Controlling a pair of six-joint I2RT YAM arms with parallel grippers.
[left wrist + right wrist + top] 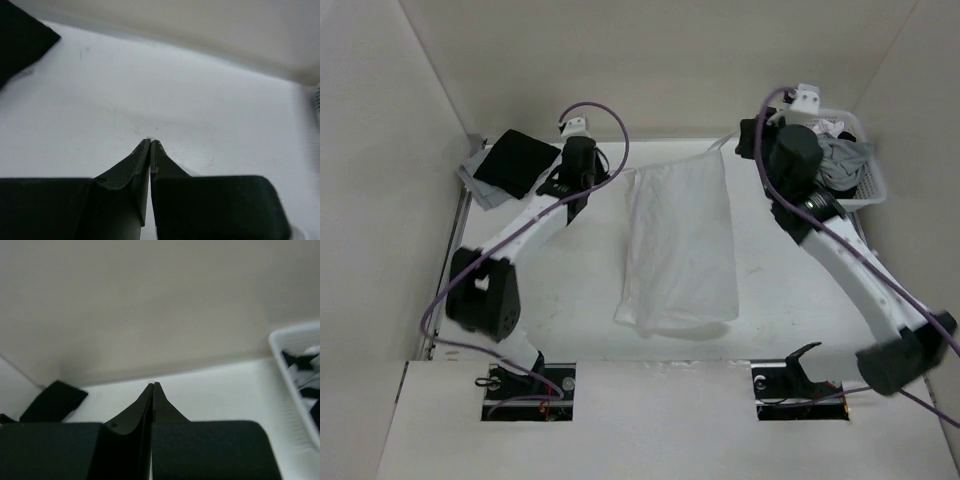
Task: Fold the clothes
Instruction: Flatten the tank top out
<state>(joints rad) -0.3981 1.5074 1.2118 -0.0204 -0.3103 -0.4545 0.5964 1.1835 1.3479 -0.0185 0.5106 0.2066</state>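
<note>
left tool [151, 142] closed | white top [680, 245] just right of it

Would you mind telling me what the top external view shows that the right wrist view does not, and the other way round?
Only the top external view: the white top held up over the middle of the table, the grey garment under the black garment, and the left arm. Only the right wrist view: the right gripper up close, jaws pressed shut. Both: the black garment at the far left and the white basket of clothes at the right.
</note>
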